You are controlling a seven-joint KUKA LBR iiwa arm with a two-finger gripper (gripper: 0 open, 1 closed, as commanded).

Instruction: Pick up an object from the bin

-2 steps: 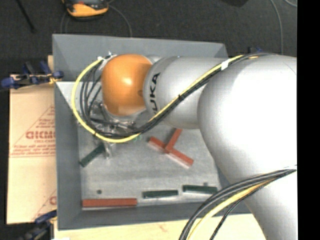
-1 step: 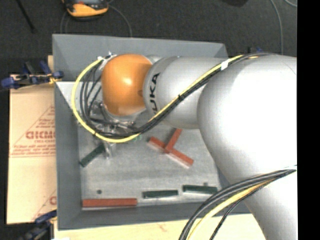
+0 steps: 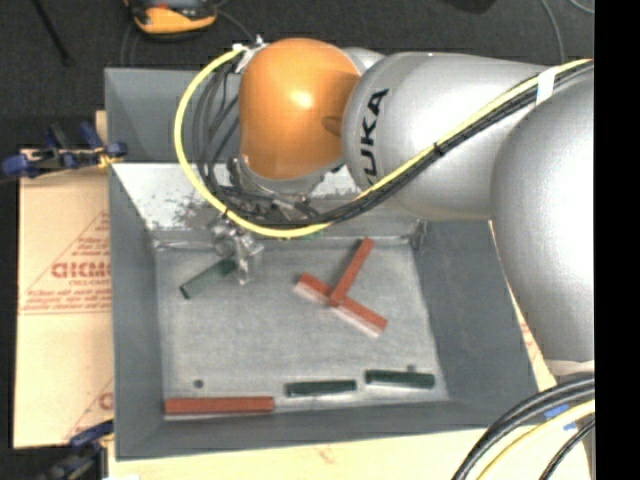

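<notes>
A grey metal bin (image 3: pixel 135 298) is sitting on tan cardboard, with only a few thin sticks lying on its flat bottom. The arm (image 3: pixel 450 138) is reaching in from the right, and its gripper (image 3: pixel 238 253) is hanging low toward the back left, right at the upper end of a dark green stick (image 3: pixel 208 281) lying slanted and alone. The orange wrist cover (image 3: pixel 290 108) is crowding that spot, so I cannot tell how far the gripper is open or whether it is gripping anything. That lone stick is looking like the easiest pick to me: 2 red sticks (image 3: pixel 338 290) are lying crossed mid-bin, while a long red stick (image 3: pixel 218 405) and 2 green sticks (image 3: pixel 320 389) are hugging the front wall, leaving little room.
</notes>
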